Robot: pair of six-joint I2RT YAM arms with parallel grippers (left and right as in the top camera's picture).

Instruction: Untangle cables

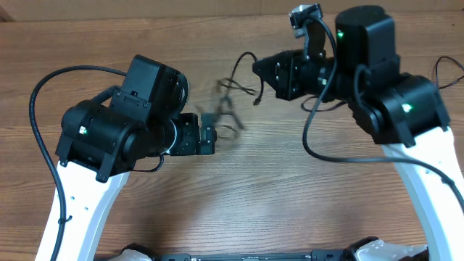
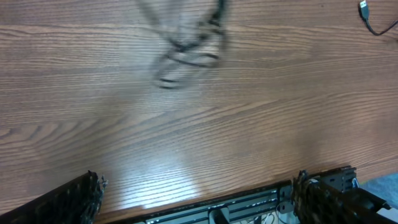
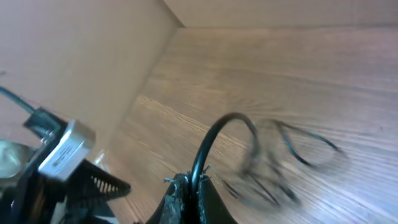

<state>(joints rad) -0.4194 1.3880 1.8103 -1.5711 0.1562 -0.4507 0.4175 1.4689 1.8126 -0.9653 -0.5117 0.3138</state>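
Right gripper (image 3: pixel 188 190) clamps one of the cables (image 3: pixel 232 116) (the rest blurred); left gripper (image 2: pixel 196 200) gapes, empty.

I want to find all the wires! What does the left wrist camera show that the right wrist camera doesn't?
Only the left wrist view: a silver-tipped plug at the far corner. Only the right wrist view: the right gripper, jaws shut on one cable that arches up from it. Both: the left gripper, the blurry cable tangle and the wooden table.
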